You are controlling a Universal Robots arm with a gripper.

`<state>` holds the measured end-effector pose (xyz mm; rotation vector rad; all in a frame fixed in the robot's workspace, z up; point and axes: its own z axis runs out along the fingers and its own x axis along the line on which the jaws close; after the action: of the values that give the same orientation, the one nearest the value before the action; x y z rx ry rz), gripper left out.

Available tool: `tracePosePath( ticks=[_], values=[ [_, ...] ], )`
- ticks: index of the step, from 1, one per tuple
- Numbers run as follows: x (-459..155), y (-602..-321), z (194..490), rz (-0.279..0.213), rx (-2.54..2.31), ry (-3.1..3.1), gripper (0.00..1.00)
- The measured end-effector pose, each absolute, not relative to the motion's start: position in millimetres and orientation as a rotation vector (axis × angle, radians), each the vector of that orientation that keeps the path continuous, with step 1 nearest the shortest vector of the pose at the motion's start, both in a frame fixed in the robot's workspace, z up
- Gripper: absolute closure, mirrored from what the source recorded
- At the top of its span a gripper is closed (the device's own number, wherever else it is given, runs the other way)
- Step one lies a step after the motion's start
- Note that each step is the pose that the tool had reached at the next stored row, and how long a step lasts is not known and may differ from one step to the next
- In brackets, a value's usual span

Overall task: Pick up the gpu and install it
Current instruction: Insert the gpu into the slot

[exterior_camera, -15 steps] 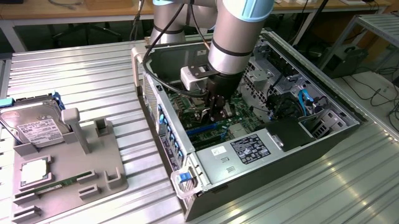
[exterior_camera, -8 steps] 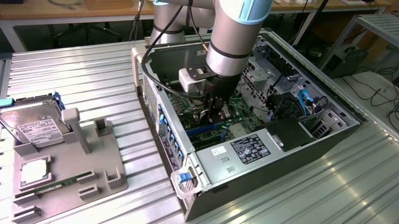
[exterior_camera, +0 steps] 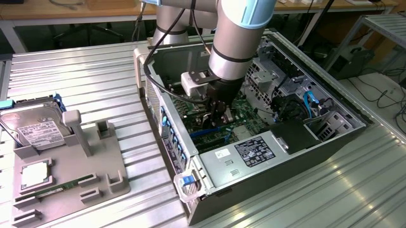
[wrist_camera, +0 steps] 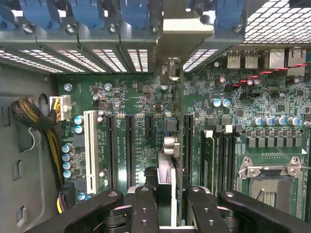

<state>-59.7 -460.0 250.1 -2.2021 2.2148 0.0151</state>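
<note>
Arm is reaching down into the open computer case [exterior_camera: 285, 95] lying on its side on the ribbed metal desk [exterior_camera: 82, 80], gripper [exterior_camera: 217, 115] sitting low over the motherboard [exterior_camera: 244, 111] near the case middle. In the wrist view the gripper [wrist_camera: 166, 204] is showing its black fingers [wrist_camera: 144, 208] at 6 o'clock, jaws pinching the gpu [wrist_camera: 167, 145], which is seen edge-on, standing upright and running up toward 12 o'clock. The card's pale metal bracket end [wrist_camera: 187, 36] is sitting at the rear slot wall [wrist_camera: 112, 53] among the blue slot clips [wrist_camera: 135, 10]. The card is lining up over the motherboard [wrist_camera: 146, 102] between the black expansion slots [wrist_camera: 130, 150] at its 9 o'clock and another slot [wrist_camera: 187, 145] at its 3 o'clock; cannot tell whether its lower edge is seated. A white slot [wrist_camera: 90, 150] is lying further toward 9 o'clock, the CPU socket [wrist_camera: 272, 182] toward 4 o'clock. In the exterior view, at 8 o'clock from the case, a grey parts tray [exterior_camera: 95, 164] is holding a hard drive [exterior_camera: 35, 128] and a green memory stick [exterior_camera: 54, 188].
</note>
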Motion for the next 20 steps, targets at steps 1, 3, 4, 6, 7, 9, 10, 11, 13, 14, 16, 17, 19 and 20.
tracePosePath(
  ticks=[1, 3, 4, 6, 7, 9, 10, 11, 13, 14, 16, 17, 19, 20],
  values=[
    [-59.9, -460.0, 249.7, 0.015, -2.202, 2.215, 0.72],
    [-60.3, -460.0, 248.6, 0.015, -2.202, 2.215, 0.72],
    [-60.5, -460.0, 248.1, 0.015, -2.202, 2.215, 0.72],
    [-60.9, -460.0, 247.0, 0.015, -2.202, 2.215, 0.72],
    [-61.0, -460.0, 246.6, 0.015, -2.202, 2.215, 0.72],
    [-61.4, -460.0, 245.9, 0.015, -2.202, 2.215, 0.72],
    [-61.6, -460.0, 245.6, 0.015, -2.202, 2.215, 0.72],
    [-61.8, -460.0, 245.3, 0.015, -2.202, 2.215, 0.72],
    [-62.1, -459.9, 244.6, 0.015, -2.202, 2.215, 0.72],
    [-62.2, -459.9, 244.1, 0.015, -2.202, 2.215, 0.72],
    [-62.4, -459.9, 243.0, 0.015, -2.202, 2.215, 0.72],
    [-62.5, -460.0, 242.3, 0.015, -2.202, 2.215, 0.72],
    [-62.6, -460.0, 240.9, 0.015, -2.202, 2.215, 0.72],
    [-62.6, -460.0, 240.2, 0.015, -2.202, 2.215, 0.72]
  ],
)
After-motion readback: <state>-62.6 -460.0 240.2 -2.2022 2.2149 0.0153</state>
